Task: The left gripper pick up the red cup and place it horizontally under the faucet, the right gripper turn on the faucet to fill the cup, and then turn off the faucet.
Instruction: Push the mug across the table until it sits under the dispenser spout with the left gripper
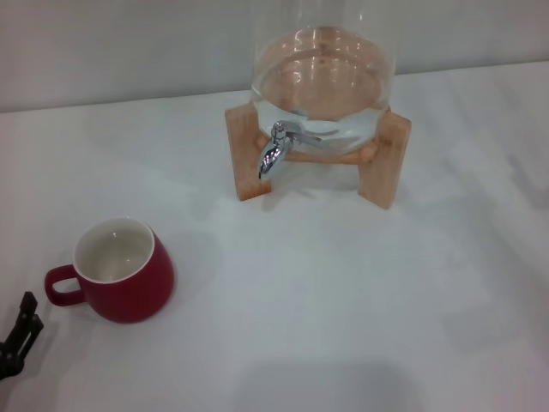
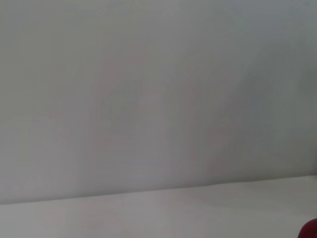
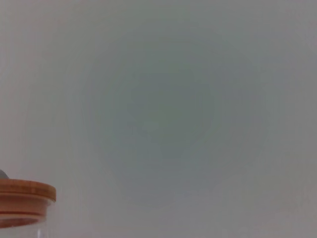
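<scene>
Cup [image 1: 120, 273] sits upright on the white table [image 1: 343, 300], near the robot's left, its cream inside showing and its small loop handle turned toward the left edge of the head view. It stands well apart from the faucet [image 1: 276, 148], which is farther back and more toward the middle. The faucet is a shiny chrome tap with its spout pointing down, fixed at the front of a clear glass dispenser [image 1: 322, 77] that rests on a wooden stand [image 1: 386, 159]. Nothing stands under the spout; the table below it is bare.

Only the black fingertips of the left gripper [image 1: 19, 336] show, at the lower left corner of the head view, near the cup's handle but not touching it. Whether those fingers are apart or together cannot be told from so small a part.

The left wrist view shows mostly wall and table, with a sliver of the cup [image 2: 309, 229] at the edge. The right wrist view shows the wall and the dispenser's wooden lid [image 3: 25, 196]. The right gripper is not seen in any view.
</scene>
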Action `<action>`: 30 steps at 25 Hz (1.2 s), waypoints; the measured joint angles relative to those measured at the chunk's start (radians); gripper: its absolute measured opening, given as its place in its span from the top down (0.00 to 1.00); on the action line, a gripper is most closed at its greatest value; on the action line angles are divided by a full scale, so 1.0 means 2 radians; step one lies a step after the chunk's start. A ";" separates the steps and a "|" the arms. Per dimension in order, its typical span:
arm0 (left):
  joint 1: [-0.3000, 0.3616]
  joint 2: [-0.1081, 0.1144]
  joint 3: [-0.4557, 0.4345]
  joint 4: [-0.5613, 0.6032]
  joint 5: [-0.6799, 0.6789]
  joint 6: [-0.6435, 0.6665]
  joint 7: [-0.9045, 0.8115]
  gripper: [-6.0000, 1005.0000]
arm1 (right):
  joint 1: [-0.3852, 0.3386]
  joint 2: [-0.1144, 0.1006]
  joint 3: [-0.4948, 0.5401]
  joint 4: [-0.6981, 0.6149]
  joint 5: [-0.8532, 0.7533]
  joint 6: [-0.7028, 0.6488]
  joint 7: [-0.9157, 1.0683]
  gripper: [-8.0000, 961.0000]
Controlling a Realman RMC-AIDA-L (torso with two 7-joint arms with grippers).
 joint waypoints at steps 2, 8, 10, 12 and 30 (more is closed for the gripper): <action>0.000 0.000 0.000 0.000 0.001 0.000 0.000 0.12 | 0.000 0.000 0.000 0.000 0.000 0.000 0.000 0.13; 0.000 0.000 0.002 0.002 0.002 0.000 0.000 0.12 | 0.000 0.000 0.000 0.001 0.000 -0.007 0.000 0.13; 0.000 0.000 0.002 0.005 0.002 0.000 0.000 0.12 | 0.000 0.000 -0.002 0.001 0.000 -0.007 0.000 0.13; 0.001 0.000 0.004 0.007 0.002 0.000 0.000 0.12 | 0.000 0.000 -0.003 0.001 0.000 -0.007 0.000 0.13; 0.001 0.000 0.020 0.012 -0.003 -0.001 0.000 0.12 | 0.000 0.000 -0.004 0.001 0.000 -0.006 -0.001 0.13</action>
